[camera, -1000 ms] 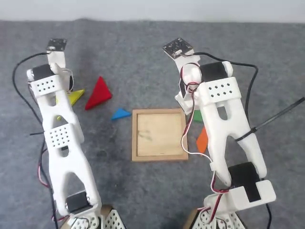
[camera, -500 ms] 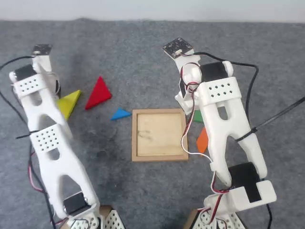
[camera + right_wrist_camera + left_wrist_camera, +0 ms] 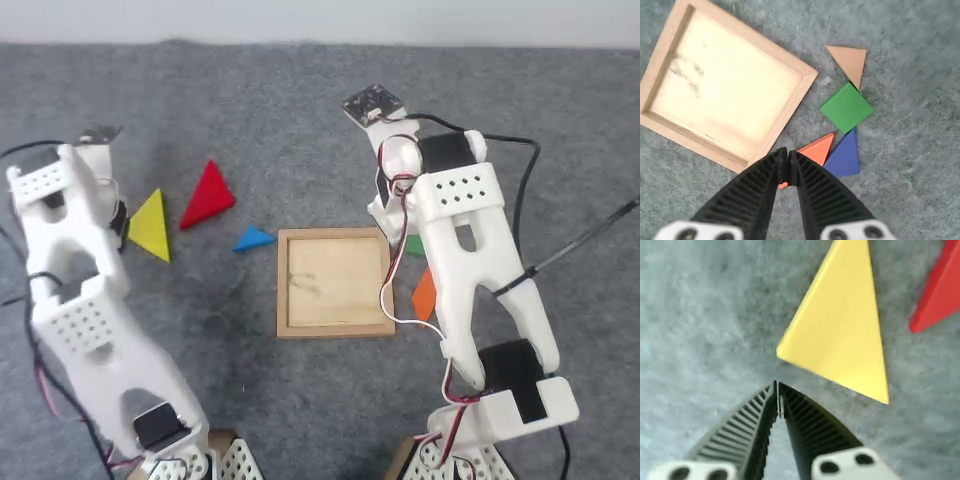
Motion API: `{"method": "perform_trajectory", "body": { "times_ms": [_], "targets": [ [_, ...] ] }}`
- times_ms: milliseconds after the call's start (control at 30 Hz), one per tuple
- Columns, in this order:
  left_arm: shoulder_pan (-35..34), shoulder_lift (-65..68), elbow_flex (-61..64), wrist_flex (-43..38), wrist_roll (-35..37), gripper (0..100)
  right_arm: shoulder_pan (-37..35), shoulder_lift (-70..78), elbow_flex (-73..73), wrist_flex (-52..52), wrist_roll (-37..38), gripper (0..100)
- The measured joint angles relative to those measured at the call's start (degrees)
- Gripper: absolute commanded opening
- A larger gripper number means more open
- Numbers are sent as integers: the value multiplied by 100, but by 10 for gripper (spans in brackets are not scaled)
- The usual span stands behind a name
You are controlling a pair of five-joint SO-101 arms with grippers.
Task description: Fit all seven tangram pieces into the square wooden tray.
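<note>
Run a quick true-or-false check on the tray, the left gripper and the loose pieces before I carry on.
The wooden tray holds no pieces. True.
The left gripper grips the yellow triangle. False: it is shut on nothing; the triangle lies on the mat just off its tip.
The green square lies between the tan triangle and the dark blue triangle. True.
The red triangle sits in the tray. False: it lies on the mat beside the yellow triangle.

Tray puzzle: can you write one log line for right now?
tray: empty | left gripper: shut, near yellow triangle | right gripper: shut, near orange piece | pieces placed: none
</note>
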Motion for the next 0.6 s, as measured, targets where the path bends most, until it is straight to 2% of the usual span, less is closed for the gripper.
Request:
{"method": "perform_trajectory", "body": {
  "times_ms": [133, 300, 367, 500, 600],
  "targets": [
    [9, -1319, 1565, -580, 519, 15, 0, 0, 26, 0, 9, 17],
    [246, -3279, 3174, -1292, 870, 169, 0, 0, 35, 0, 9, 17],
    [396, -3815, 3613, -1468, 914, 182, 0, 0, 35, 0, 9, 17],
    [774, -4000, 3833, -1582, 1257, 246, 0, 0, 35, 0, 9, 17],
    [835, -3587, 3648, -1697, 1644, 316, 0, 0, 35, 0, 9, 17]
  ]
}}
